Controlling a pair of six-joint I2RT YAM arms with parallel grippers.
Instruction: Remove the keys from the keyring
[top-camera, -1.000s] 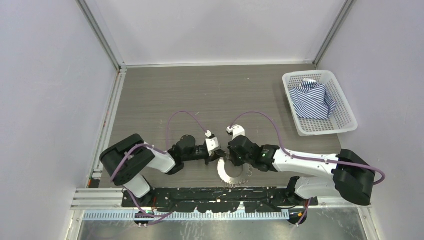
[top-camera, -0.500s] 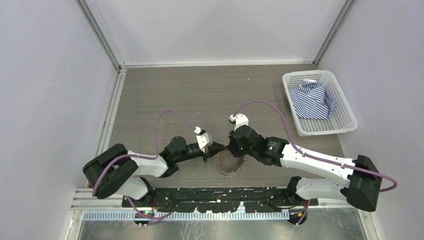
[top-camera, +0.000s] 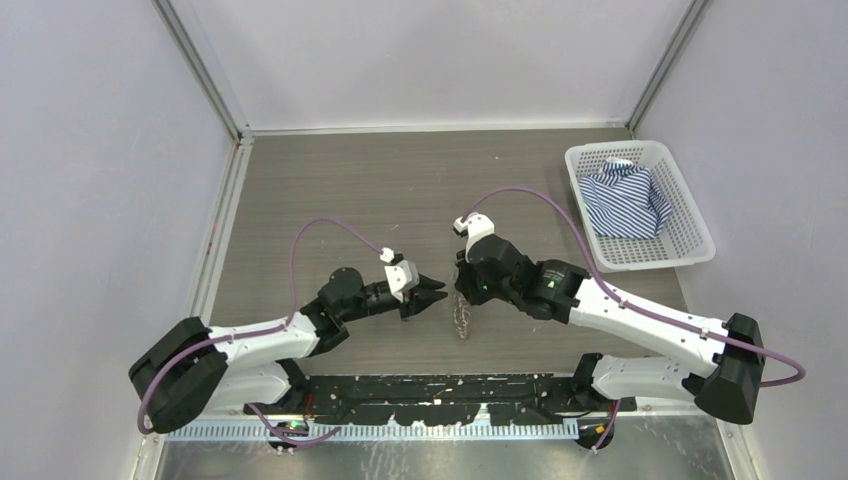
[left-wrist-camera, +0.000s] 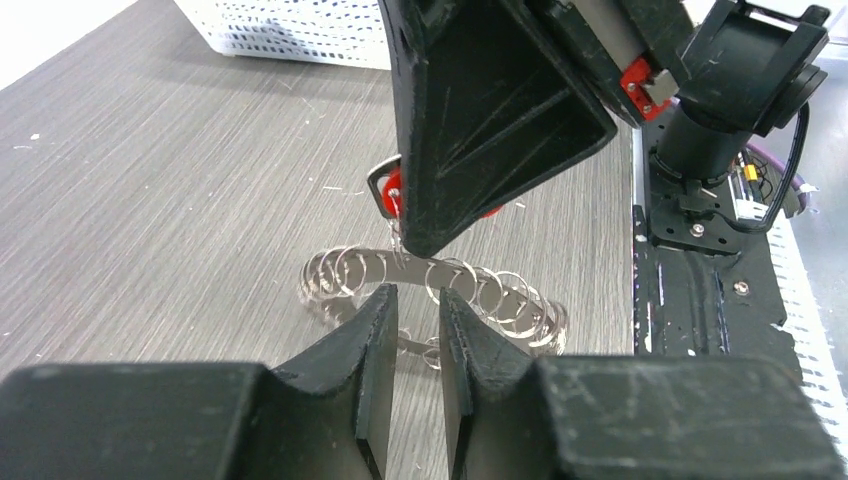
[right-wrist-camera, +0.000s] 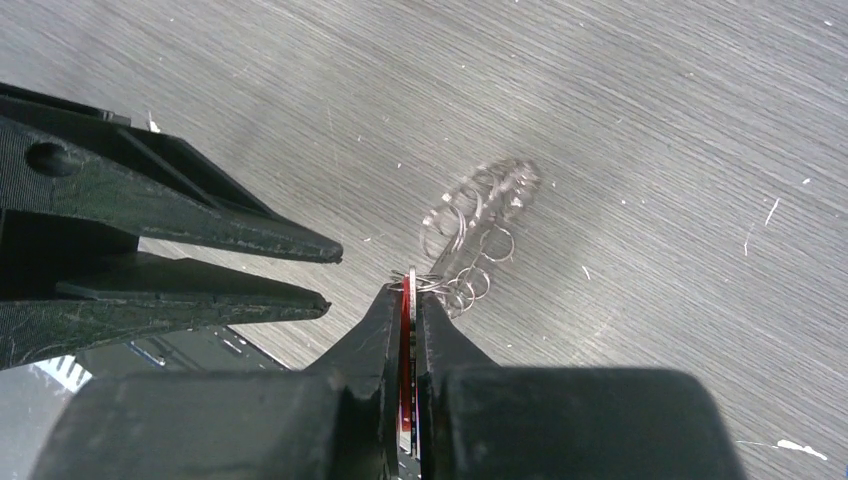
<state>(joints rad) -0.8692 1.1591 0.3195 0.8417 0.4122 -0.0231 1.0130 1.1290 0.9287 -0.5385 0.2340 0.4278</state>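
Over the table, the right gripper (right-wrist-camera: 408, 292) is clamped on the red key (left-wrist-camera: 386, 191). The keyring (left-wrist-camera: 430, 285) and its small wire rings hang below. Just beside it, the left gripper (left-wrist-camera: 418, 305) hovers, fingers slightly apart.

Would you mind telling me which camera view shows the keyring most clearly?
The left wrist view: the keyring is sharp and near, its loops distinct. The right wrist view shows it blurred beyond the right gripper, which clamps the red key; the top view shows only a tiny silvery clump.
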